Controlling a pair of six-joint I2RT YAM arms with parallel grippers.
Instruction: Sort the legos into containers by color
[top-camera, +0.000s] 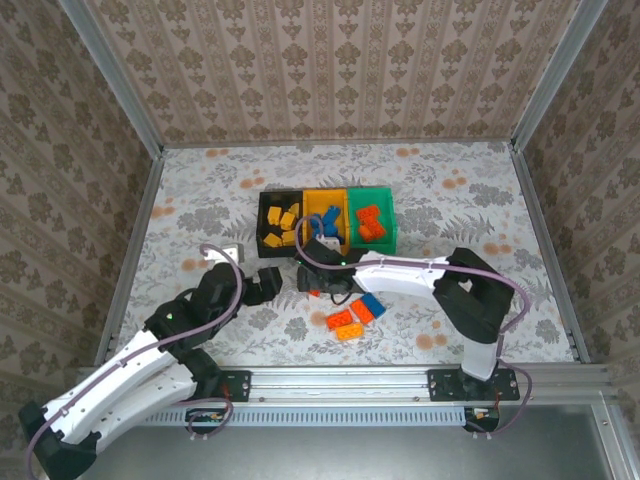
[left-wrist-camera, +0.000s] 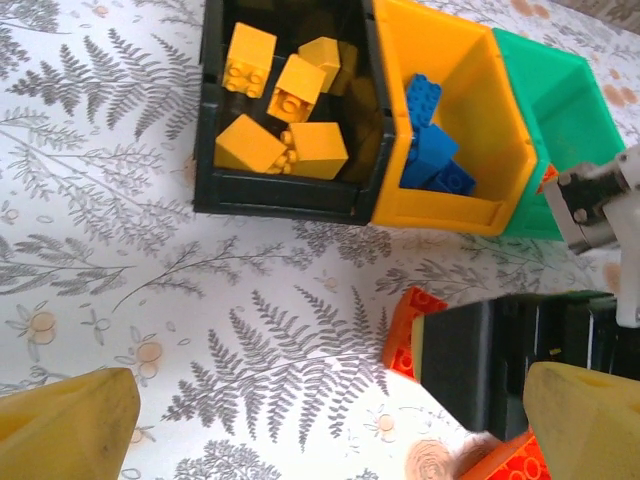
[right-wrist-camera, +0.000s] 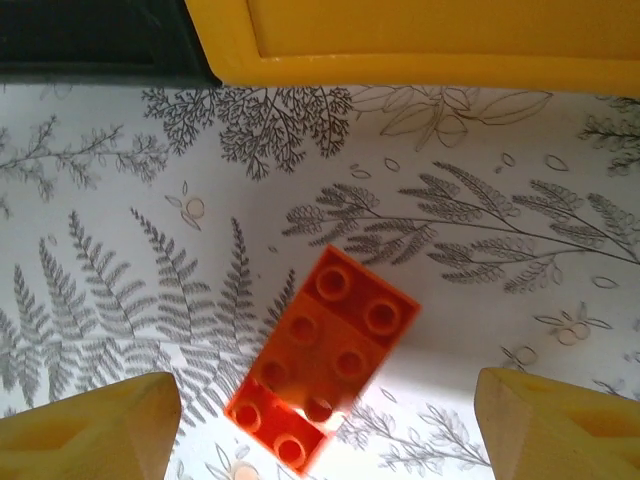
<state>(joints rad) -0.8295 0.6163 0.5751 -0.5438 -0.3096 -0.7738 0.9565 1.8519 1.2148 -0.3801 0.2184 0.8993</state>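
A red brick (right-wrist-camera: 322, 370) lies flat on the table (top-camera: 200, 190), studs up, just in front of the near wall of the yellow bin (right-wrist-camera: 420, 40). The right gripper (top-camera: 322, 280) hangs over it. Its fingers (right-wrist-camera: 90, 430) stand wide apart, one on each side, not touching the brick and holding nothing. More red bricks (top-camera: 345, 322) and a blue brick (top-camera: 368, 307) sit close by, nearer the arms. The left gripper (top-camera: 266, 283) is wide open with nothing in it, near the right one and in front of the black bin (top-camera: 262, 225). The green bin (top-camera: 392, 228) ends the row. The table runs on wide past the bins, out to the walls (top-camera: 60, 150).
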